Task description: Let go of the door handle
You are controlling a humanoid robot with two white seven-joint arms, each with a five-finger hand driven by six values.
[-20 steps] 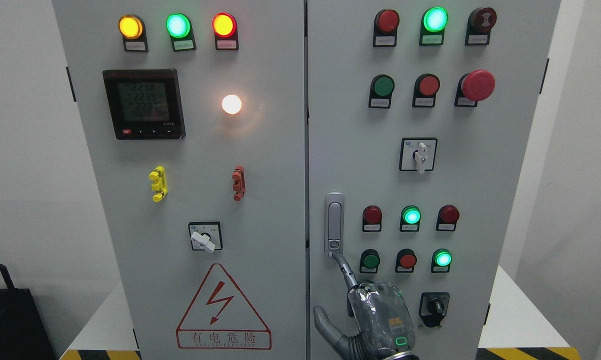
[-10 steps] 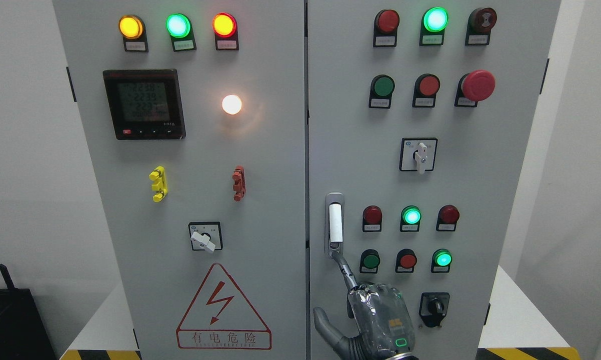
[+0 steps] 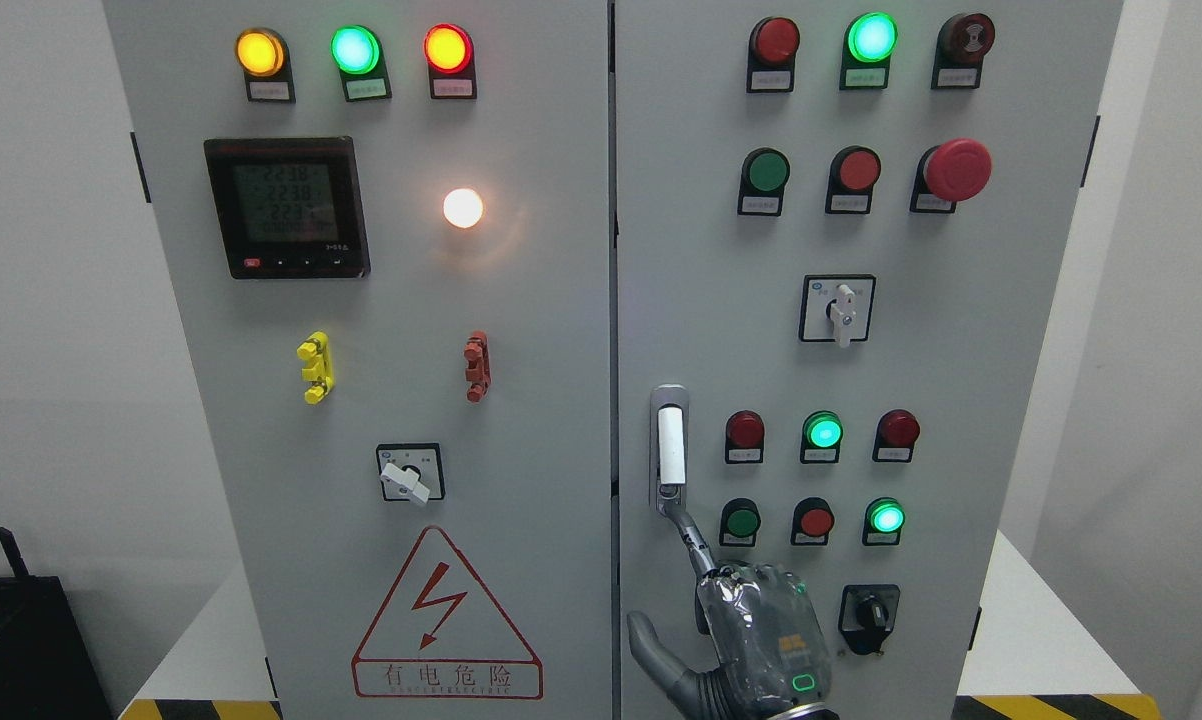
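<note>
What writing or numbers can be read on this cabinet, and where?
"有电危险": under the lightning bolt on the red warning triangle, left door.
"2238", roughly: top row of the black digital meter; lower rows blurred.
Small white labels under the lamps and buttons, e.g.: too small to read.

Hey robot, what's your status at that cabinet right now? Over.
Right hand low on the right door, one finger extended, its tip at the bottom of the door handle. Handle not gripped. Left hand out of view. Nothing in the way.
</note>
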